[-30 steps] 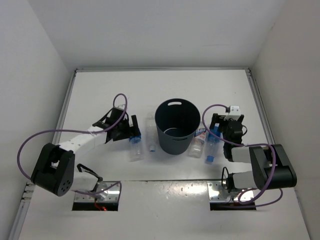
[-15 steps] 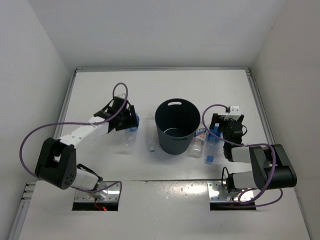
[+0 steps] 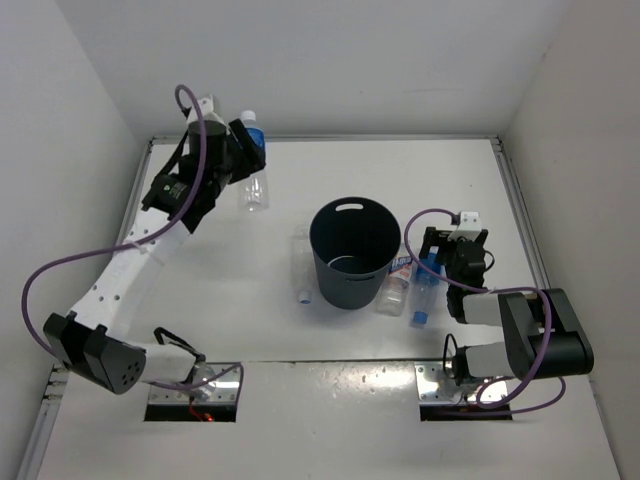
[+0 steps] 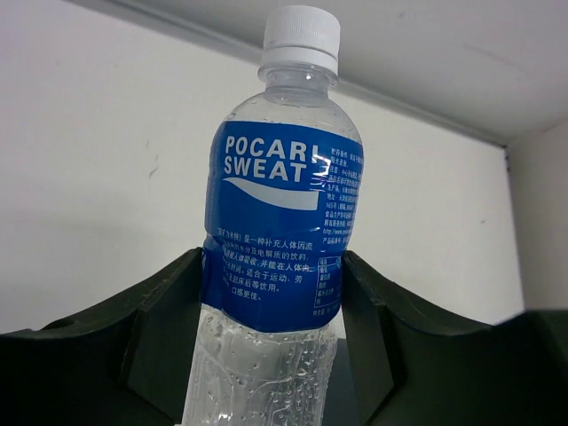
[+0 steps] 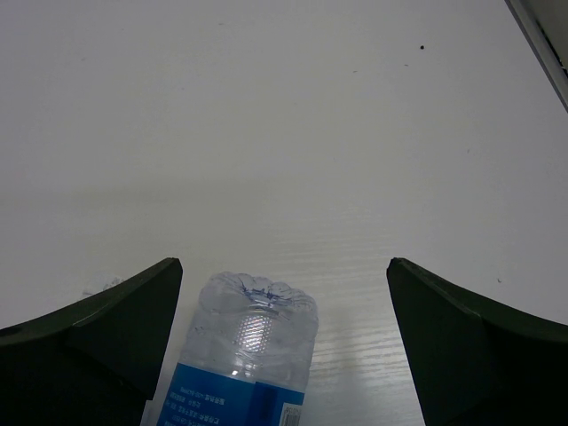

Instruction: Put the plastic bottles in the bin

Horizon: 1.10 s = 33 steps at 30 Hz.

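Now the left fingers are clamped on the label of one plastic bottle, cap up. It has been lifted off the counter from just left of the bin and is held high, back-left of the bin. One pick is thus done, but the drop is not: a swing over the bin mouth is judged necessary. The right fingers are spread wide astride the base of a lying bottle right of the bin, untouched. A third bottle lies between that and the bin, a fourth bottle just left of the bin.
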Each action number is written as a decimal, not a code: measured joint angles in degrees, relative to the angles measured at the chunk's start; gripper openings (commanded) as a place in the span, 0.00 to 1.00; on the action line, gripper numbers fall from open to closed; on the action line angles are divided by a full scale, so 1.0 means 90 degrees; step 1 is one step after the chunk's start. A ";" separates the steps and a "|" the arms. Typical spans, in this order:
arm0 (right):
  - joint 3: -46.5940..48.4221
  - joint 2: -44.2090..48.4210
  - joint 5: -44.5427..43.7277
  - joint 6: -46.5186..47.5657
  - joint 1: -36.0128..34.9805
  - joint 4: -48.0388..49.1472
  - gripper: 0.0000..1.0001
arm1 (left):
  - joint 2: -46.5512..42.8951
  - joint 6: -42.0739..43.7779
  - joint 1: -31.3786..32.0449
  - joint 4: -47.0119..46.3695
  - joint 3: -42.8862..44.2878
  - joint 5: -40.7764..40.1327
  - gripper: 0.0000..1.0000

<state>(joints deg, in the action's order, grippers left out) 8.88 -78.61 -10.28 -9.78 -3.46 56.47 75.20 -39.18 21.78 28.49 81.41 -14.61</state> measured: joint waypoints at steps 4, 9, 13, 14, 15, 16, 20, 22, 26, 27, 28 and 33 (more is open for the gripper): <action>0.0000 0.0000 0.0000 0.0000 0.0000 0.0000 1.00 | -0.0136 -0.0024 0.0041 0.0007 0.0374 0.0083 0.56; 0.0000 0.0000 0.0000 0.0000 0.0000 -0.0002 1.00 | -0.0435 -0.0311 0.0381 -0.0175 0.0410 0.0391 0.55; 0.0000 0.0000 0.0000 0.0000 0.0000 0.0000 1.00 | -0.0716 -0.0600 0.1027 -0.0556 0.0272 0.0542 0.55; 0.0000 0.0000 0.0000 0.0000 0.0000 0.0000 1.00 | -0.0826 -0.0678 0.1319 -0.0680 0.0172 0.0539 0.55; 0.0000 0.0000 0.0000 0.0000 0.0000 -0.0002 1.00 | -0.0855 -0.0702 0.1421 -0.0704 0.0148 0.0544 0.54; 0.0000 0.0000 0.0000 0.0000 0.0000 0.0000 1.00 | -0.0884 -0.0726 0.1620 -0.0760 0.0121 0.0544 0.54; 0.0000 0.0000 0.0000 0.0000 0.0000 0.0000 1.00 | -0.0758 -0.0746 0.2363 -0.1037 0.0102 0.0512 0.54; 0.0000 0.0000 0.0000 0.0000 0.0000 0.0000 1.00 | -0.0605 -0.0733 0.2671 -0.1144 0.0102 0.0503 0.54; 0.0000 0.0000 0.0000 0.0000 0.0000 -0.0002 1.00 | -0.0136 -0.0724 0.3208 -0.1268 0.0102 0.0440 0.54; 0.0000 0.0000 0.0000 0.0000 0.0000 0.0000 1.00 | -0.0017 -0.0724 0.3300 -0.1273 0.0102 0.0420 0.54; 0.0000 0.0000 0.0000 0.0000 0.0000 0.0000 1.00 | 0.0078 -0.0726 0.3368 -0.1285 0.0087 0.0410 0.54; 0.0000 0.0000 0.0000 0.0000 0.0000 0.0000 1.00 | 0.0287 -0.0729 0.3670 -0.1547 -0.0311 0.0262 0.54</action>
<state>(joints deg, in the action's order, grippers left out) 8.88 -78.61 -10.28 -9.78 -3.46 56.47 77.78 -45.74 54.81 14.57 78.61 -12.25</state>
